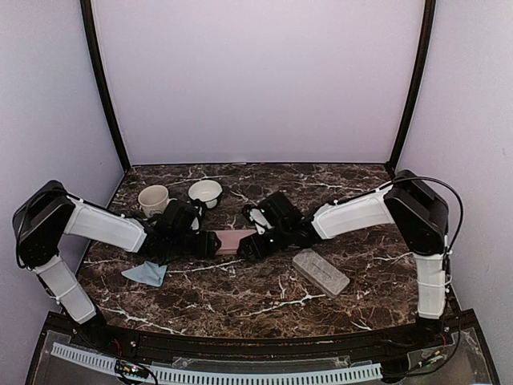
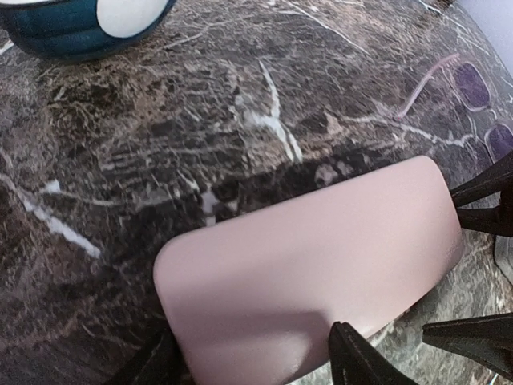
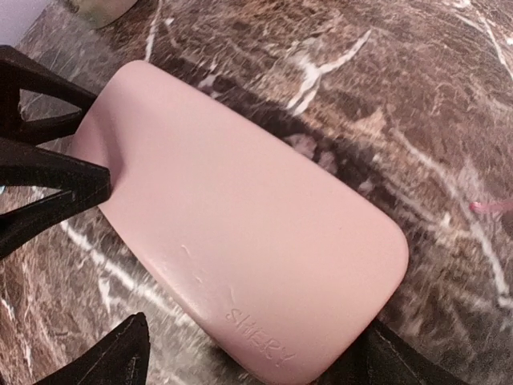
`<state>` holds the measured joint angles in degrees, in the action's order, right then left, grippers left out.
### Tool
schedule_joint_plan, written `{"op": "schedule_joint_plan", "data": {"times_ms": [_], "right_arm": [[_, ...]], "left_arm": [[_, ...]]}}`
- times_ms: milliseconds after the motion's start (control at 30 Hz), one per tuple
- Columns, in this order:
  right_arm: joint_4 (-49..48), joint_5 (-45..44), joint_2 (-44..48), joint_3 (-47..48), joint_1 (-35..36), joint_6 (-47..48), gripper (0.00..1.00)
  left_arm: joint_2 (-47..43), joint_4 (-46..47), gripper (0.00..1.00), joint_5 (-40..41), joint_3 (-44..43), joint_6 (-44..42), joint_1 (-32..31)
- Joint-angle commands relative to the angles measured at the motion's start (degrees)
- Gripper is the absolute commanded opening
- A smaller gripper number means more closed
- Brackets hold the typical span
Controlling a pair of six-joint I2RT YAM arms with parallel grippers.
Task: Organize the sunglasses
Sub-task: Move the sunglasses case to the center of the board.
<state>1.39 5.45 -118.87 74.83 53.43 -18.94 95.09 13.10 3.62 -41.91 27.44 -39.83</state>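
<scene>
A pink oblong case (image 1: 232, 241) lies shut on the marble table between my two grippers. My left gripper (image 1: 210, 243) is part open around its left end; in the left wrist view the fingers (image 2: 351, 359) are at both sides of the case (image 2: 321, 265). My right gripper (image 1: 247, 247) is open and straddles the other end; in the right wrist view one finger (image 3: 120, 353) stands apart from the case (image 3: 240, 216). The pink-framed sunglasses (image 2: 461, 88) lie on the table beyond the case. The black-framed pair is out of view.
A clear grey case (image 1: 321, 271) lies to the right in front. A light-blue cloth (image 1: 146, 273) lies front left. A cream cup (image 1: 153, 199) and a dark bowl (image 1: 205, 192) stand behind the left gripper; the bowl (image 2: 80, 28) also shows in the left wrist view.
</scene>
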Motion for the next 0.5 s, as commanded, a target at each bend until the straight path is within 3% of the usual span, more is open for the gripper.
{"op": "schedule_joint_plan", "data": {"times_ms": [0, 333, 467], "right_arm": [[-5.9, 2.8, 7.5, -5.7, 5.6, 0.7, 0.87], [-5.6, 2.0, 22.3, -22.0, 9.6, -2.2, 0.86], [-1.0, -1.5, 27.0, -23.9, 9.6, -1.9, 0.87]], "left_arm": [[-5.2, -1.7, 0.64, -3.5, 5.0, 2.7, -4.9], [-19.9, -9.0, 0.60, -1.8, 14.8, 9.0, -15.2], [-22.5, -13.6, 0.67, -1.2, 12.6, 5.8, -15.7]]}}
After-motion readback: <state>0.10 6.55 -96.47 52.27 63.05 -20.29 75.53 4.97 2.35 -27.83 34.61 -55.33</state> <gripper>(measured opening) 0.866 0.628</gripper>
